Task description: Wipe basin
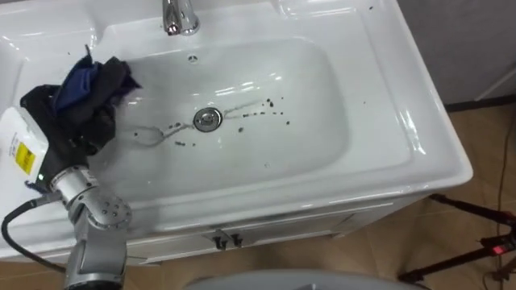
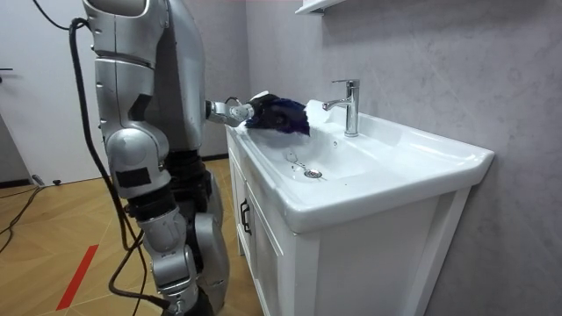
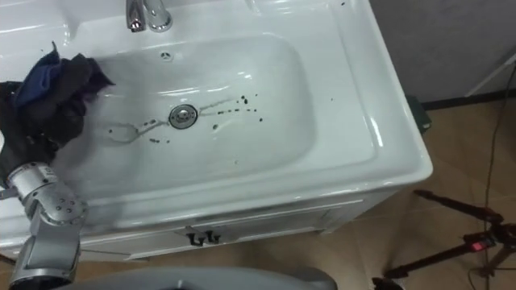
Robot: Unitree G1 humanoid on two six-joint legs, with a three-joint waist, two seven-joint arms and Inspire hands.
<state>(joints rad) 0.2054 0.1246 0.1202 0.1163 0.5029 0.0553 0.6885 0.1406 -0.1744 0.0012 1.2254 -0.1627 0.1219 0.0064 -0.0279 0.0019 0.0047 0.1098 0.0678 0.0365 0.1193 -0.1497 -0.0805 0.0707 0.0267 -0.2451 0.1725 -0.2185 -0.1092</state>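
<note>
A white basin (image 1: 379, 105) lies in front of me, with a metal drain (image 1: 207, 119) at its middle. Dark specks of dirt (image 1: 270, 103) are scattered around the drain and to its right. My left hand (image 1: 44, 121) is at the basin's left rim, curled round a bunched dark blue and black cloth (image 1: 93, 80). The cloth hangs over the basin's left slope. In the room view the left hand (image 2: 235, 111) holds the cloth (image 2: 279, 114) over the basin's far end.
A chrome tap (image 1: 181, 16) stands behind the bowl. The vanity cabinet (image 2: 263, 246) below has dark handles. I stand close against its front. Black tripod legs (image 1: 476, 234) lie on the wooden floor at the right.
</note>
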